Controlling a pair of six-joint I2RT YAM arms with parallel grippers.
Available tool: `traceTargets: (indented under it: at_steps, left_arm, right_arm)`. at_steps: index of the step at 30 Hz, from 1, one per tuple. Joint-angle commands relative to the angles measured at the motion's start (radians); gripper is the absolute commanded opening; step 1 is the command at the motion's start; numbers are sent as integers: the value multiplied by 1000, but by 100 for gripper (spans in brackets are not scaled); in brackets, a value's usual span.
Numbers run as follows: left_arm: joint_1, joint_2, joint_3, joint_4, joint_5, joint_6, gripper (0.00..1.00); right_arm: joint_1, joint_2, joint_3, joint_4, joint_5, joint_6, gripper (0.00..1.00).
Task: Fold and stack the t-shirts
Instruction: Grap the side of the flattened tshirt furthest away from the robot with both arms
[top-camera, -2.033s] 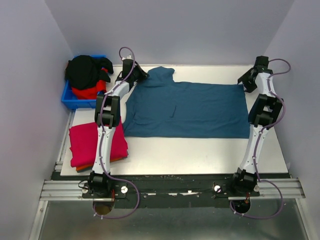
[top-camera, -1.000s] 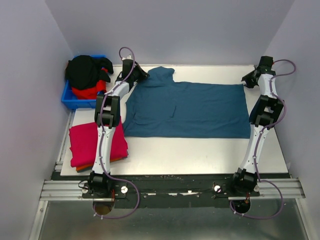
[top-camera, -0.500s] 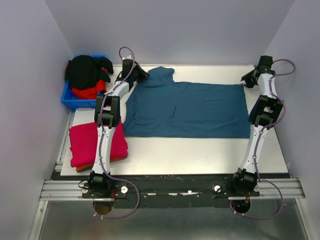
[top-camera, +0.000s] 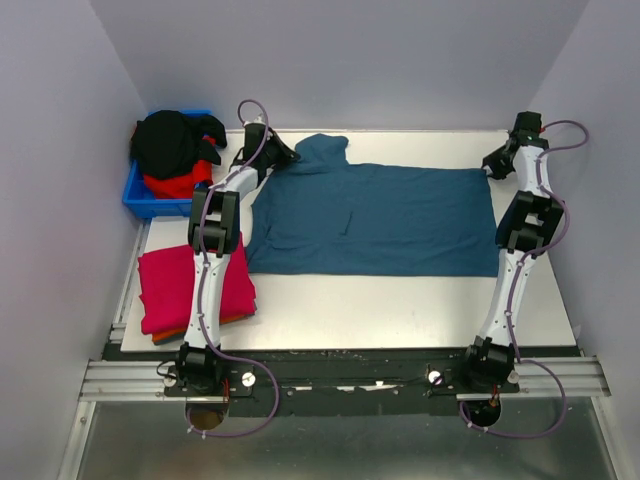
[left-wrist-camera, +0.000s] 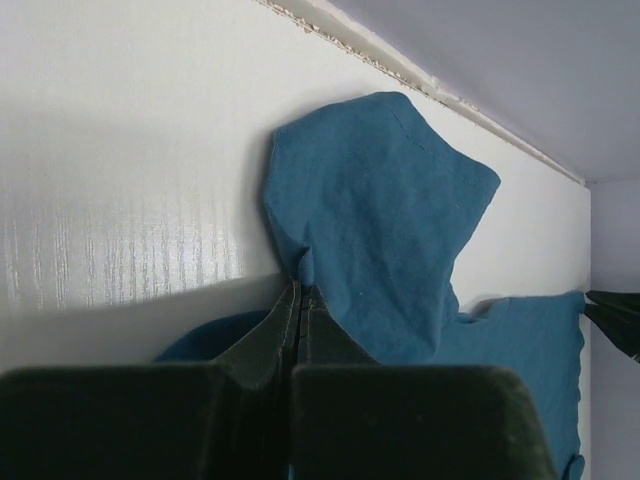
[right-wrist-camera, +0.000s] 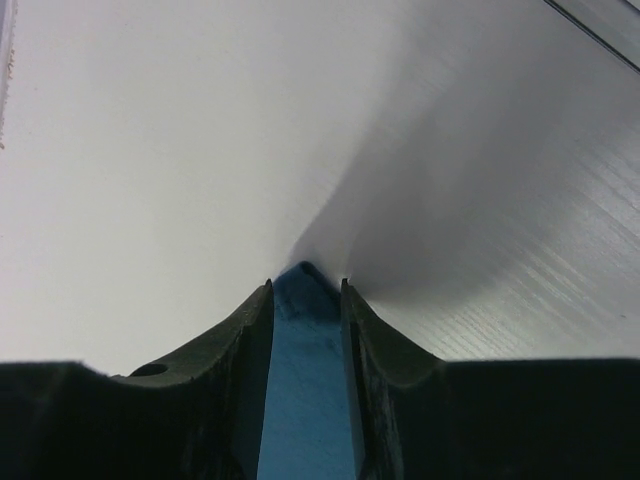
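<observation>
A large teal-blue t-shirt (top-camera: 370, 220) lies spread flat across the table. My left gripper (top-camera: 283, 155) is at its far left, shut on the cloth's edge where the sleeve (left-wrist-camera: 380, 200) meets the body; the closed tips (left-wrist-camera: 300, 285) pinch a small fold. My right gripper (top-camera: 492, 168) is at the shirt's far right corner. Its jaws (right-wrist-camera: 305, 285) stand open, one on each side of the corner (right-wrist-camera: 305, 380), which pokes out just past the tips. A folded crimson-pink t-shirt (top-camera: 165, 285) lies at the near left on top of an orange one (top-camera: 200, 328).
A blue bin (top-camera: 140, 195) at the far left holds a black t-shirt (top-camera: 165, 140) and a red one (top-camera: 175, 183). Grey walls close in the table at the back and both sides. Bare white tabletop (top-camera: 400, 305) shows in front of the teal shirt.
My right gripper has narrowed from a wide spread and settled at the shirt's far right corner, shifting only slightly since. The left gripper and the shirt have barely moved.
</observation>
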Motion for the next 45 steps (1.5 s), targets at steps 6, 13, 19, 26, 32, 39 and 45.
traceTargets:
  at_steps: [6, 13, 19, 26, 32, 39, 45]
  left_arm:
    - [7, -90, -21, 31, 31, 0, 0]
    - [7, -77, 5, 20, 34, 11, 0]
    - [7, -106, 7, 10, 11, 46, 0]
    - [5, -113, 45, -4, 22, 64, 0]
    - [5, -123, 52, -27, 26, 83, 0]
    - [4, -209, -51, -14, 19, 115, 0]
    - [4, -284, -160, 19, 23, 140, 0]
  right_arm:
    - [11, 8, -6, -30, 23, -19, 18]
    - [12, -57, -123, 58, 25, -39, 1]
    - [12, -188, -304, 249, -14, -71, 1]
    - [6, -206, -244, 245, -38, -102, 1]
    - [-3, -245, -290, 234, -41, -99, 1]
    - [-25, -314, -400, 250, -76, -76, 1]
    - [-34, -373, -491, 256, -118, -68, 1]
